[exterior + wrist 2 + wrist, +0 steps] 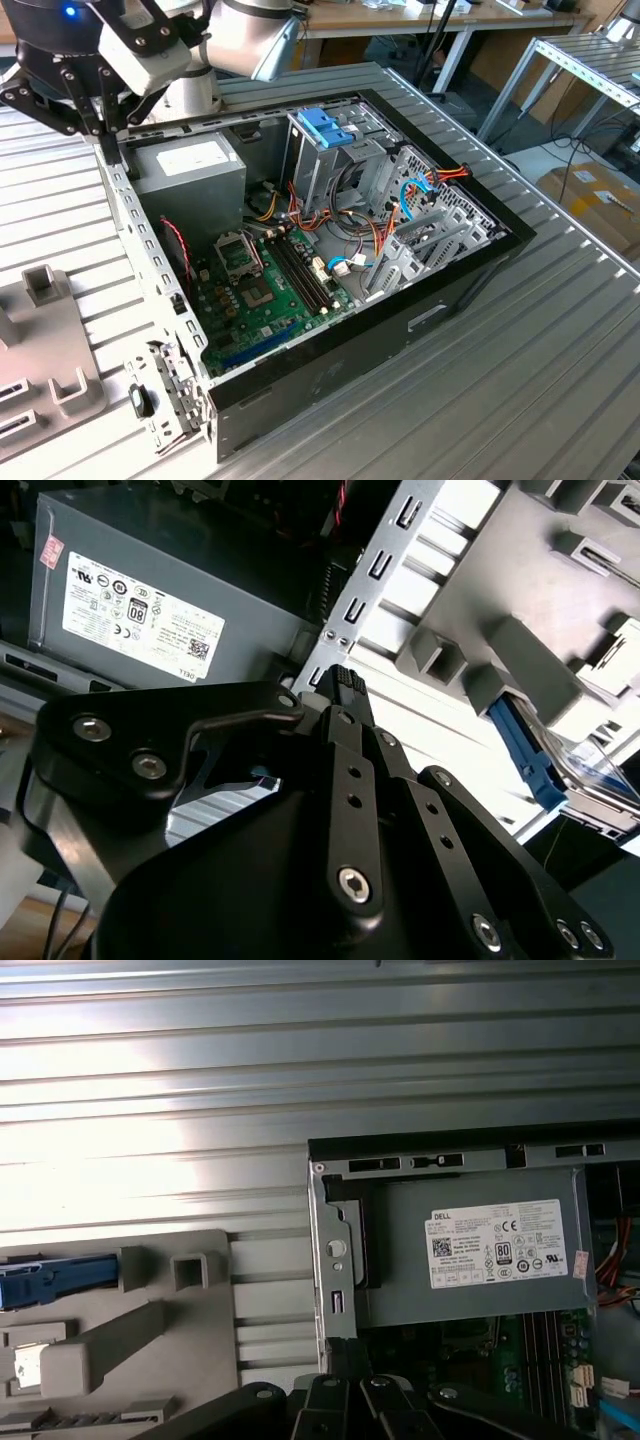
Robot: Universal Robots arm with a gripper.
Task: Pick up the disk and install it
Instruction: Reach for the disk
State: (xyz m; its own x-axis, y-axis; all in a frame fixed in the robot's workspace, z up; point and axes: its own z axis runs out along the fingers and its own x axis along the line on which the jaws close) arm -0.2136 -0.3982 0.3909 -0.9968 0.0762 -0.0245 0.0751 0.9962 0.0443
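The disk (55, 1282) rests in a grey fixture tray (120, 1350) beside the computer case; its blue rail faces me in the first wrist view. In the second wrist view the disk (530, 755) shows a blue rail and a metal edge. My gripper (100, 120) hangs over the case's rear corner at the exterior view's top left, apart from the disk. Its black fingers (345, 690) meet at the tip, shut, with nothing between them. In the first wrist view my gripper (345, 1355) points at the case's rim.
The open computer case (470, 290) lies on a ribbed metal table (560, 370). Inside are a grey power supply (190, 165) with a white label, a green motherboard (265, 290), cables, and a drive cage (330, 170) topped by a small blue bracket (325, 127).
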